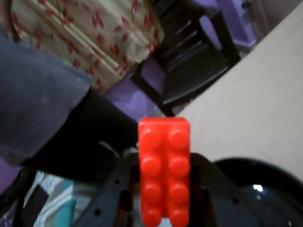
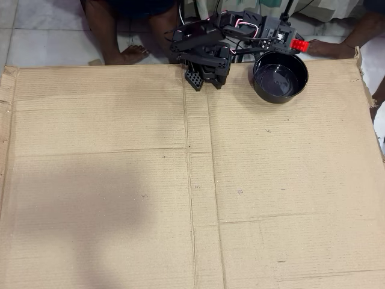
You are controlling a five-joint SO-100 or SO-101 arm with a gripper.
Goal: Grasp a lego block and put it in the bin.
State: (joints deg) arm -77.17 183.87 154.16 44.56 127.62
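**Lego block gripped beside the bin's far rim**

Lego block (image 1: 164,172) fills the middle of my wrist view, red, studs facing the camera in two columns of four, its long side running up the frame. The gripper (image 1: 163,198) is clenched on it: dark jaw parts press against both long sides of the brick near its lower half. In the overhead view the block (image 2: 298,44) shows as a small red spot at the tip of the arm, just past the upper right edge of the bin (image 2: 280,76), not inside it.

From above I see the arm (image 2: 234,33) folded low along the top edge of the scene, reaching from its base (image 2: 204,63) towards the right of that view, with the gripper (image 2: 295,44) at the end, beside the bowl's rim.

The bin is a glossy black bowl sitting on the cardboard sheet (image 2: 192,180), just right of the base. In the wrist view its rim (image 1: 265,184) curves in at the lower right, below the block.

Bare feet (image 2: 129,55) rest on the tiled floor beyond the cardboard. A dark chair (image 1: 194,56) stands in the wrist view's background.
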